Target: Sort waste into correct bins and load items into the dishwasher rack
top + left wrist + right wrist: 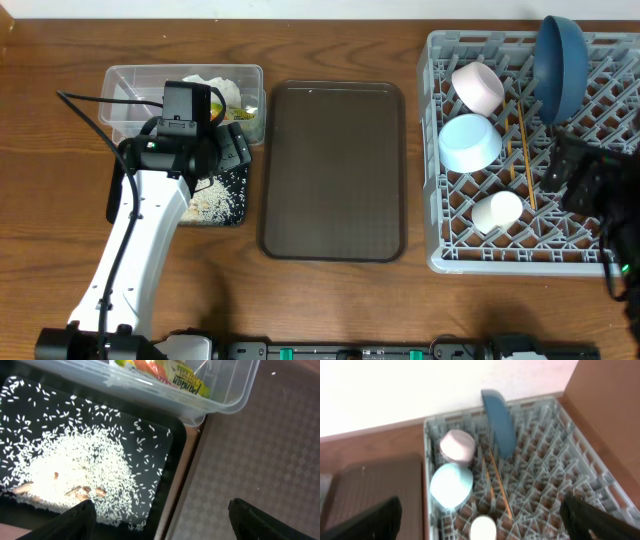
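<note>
- Left gripper point(162, 505) jaws wide, empty, above black tray point(172, 467) holding rice point(75, 470).
- Clear tub point(227, 400) beyond, wrapper point(180, 375) inside.
- Right gripper point(481, 507) wide, empty, over rack point(545, 465): cup point(482, 529), light blue bowl point(451, 485), cream bowl point(457, 446), chopsticks point(497, 482), then upright plate point(497, 417).

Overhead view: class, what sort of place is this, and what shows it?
Probably a dish-clearing station: a large grey plastic dishwasher rack, a shallow black rectangular tray of loose white rice grains, and a brown serving tray.
</note>
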`<state>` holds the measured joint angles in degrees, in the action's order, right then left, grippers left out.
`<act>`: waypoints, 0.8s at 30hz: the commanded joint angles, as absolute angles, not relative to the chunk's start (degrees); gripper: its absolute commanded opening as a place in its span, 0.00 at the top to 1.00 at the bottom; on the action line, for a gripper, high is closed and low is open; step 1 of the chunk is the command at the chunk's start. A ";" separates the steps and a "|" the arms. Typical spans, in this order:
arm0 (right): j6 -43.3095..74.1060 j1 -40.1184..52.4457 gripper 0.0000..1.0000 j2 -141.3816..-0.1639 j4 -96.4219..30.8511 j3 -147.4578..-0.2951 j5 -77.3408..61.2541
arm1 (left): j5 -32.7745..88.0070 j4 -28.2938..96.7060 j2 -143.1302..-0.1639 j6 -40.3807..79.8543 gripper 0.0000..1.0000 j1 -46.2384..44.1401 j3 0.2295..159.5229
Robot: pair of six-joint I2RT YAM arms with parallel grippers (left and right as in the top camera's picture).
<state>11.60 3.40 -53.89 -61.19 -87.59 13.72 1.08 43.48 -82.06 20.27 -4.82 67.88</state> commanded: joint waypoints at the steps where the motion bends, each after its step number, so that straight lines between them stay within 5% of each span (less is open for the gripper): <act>1: 7.90 1.52 0.01 -47.94 -50.48 -71.31 9.06 | 0.38 43.68 -81.43 19.73 0.13 -4.62 68.47; 7: 7.64 1.74 0.01 -31.90 -17.47 -37.54 1.65 | 0.38 43.68 -81.43 19.73 0.13 -4.62 68.47; 12: 7.64 3.22 0.01 -19.81 -2.66 -17.45 1.26 | 0.38 43.68 -81.43 19.73 0.12 -4.62 68.47; 24: 7.66 3.49 0.01 -0.36 -2.59 -0.30 0.99 | 0.38 43.68 -81.43 19.73 0.13 -4.62 68.47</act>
<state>8.47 2.87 -3.11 -0.99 -0.89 1.67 1.08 43.51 -82.06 20.27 -4.82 67.90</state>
